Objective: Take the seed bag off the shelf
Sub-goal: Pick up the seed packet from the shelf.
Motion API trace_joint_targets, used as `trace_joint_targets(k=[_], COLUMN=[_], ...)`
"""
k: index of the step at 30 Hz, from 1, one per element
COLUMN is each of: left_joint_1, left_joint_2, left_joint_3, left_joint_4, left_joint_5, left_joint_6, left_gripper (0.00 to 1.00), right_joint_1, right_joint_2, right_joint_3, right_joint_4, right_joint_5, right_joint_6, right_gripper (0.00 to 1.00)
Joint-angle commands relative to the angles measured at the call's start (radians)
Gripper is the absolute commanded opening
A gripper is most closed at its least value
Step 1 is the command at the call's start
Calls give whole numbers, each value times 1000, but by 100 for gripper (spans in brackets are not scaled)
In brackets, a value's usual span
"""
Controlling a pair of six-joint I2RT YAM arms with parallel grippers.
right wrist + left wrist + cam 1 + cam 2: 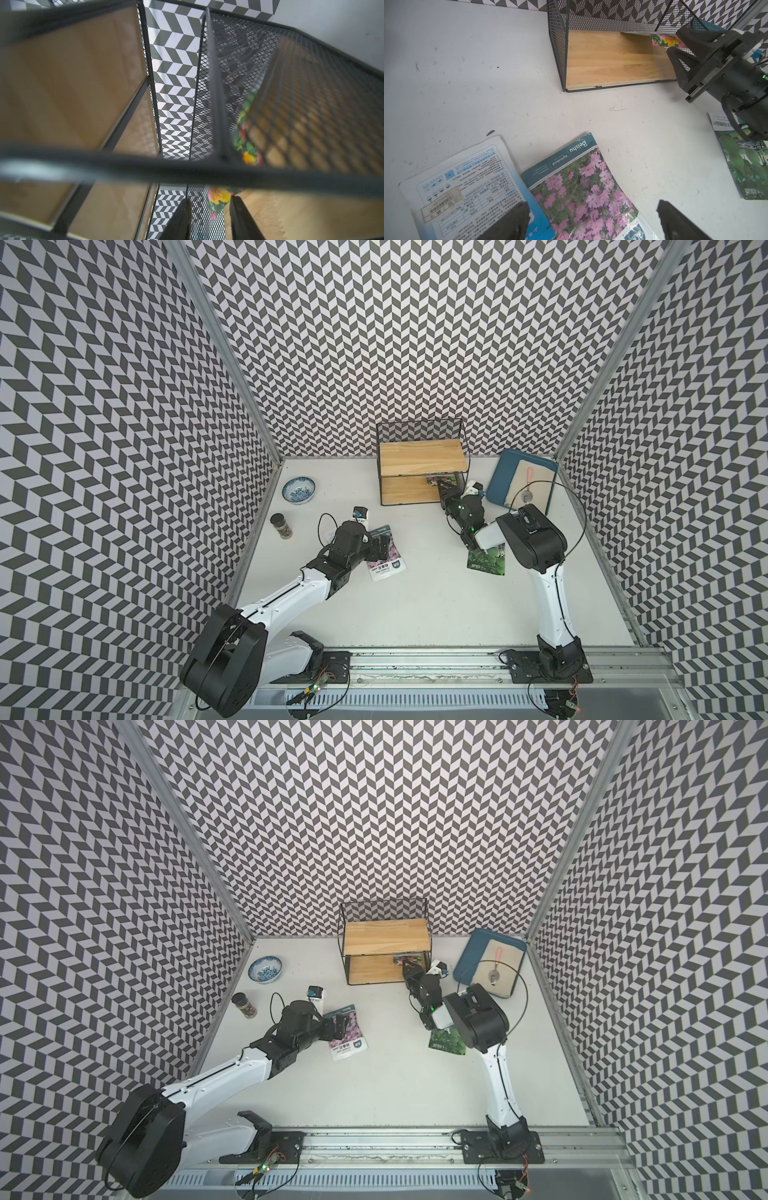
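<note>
The shelf stands at the back of the table, its top board bare. The seed bag, printed with yellow and pink flowers, stands on edge at the right end of the lower board, against the mesh side. My right gripper reaches into that end with its jaws apart. The bag's corner sits in the gap, touching neither finger. My left gripper hangs wide open over a pink-flower seed bag lying on the table.
A white and blue packet lies partly under the pink-flower bag. A green seed bag lies under the right arm. A blue tray with a cloth and scoop sits back right. A bowl and spice jar stand at the left.
</note>
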Motion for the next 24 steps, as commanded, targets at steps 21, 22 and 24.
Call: trace_joint_targets(k=[21,22,24], left_joint_1=[5,4,5], left_joint_2=[3,4,4], left_joint_3=[-6,-6,-4], left_joint_4=[18,18,18], left_joint_5=[1,1,1], left_joint_6=[18,17,18], left_gripper=[100,100,100], right_joint_1=[5,6,6], right_joint_2=[47,44,38], right_joint_3=[85,83,77], right_joint_4=[-53,-62,-66], right_joint_5=[-1,-1,1], right_joint_6=[-29,-30,-31], right_gripper=[38,33,21])
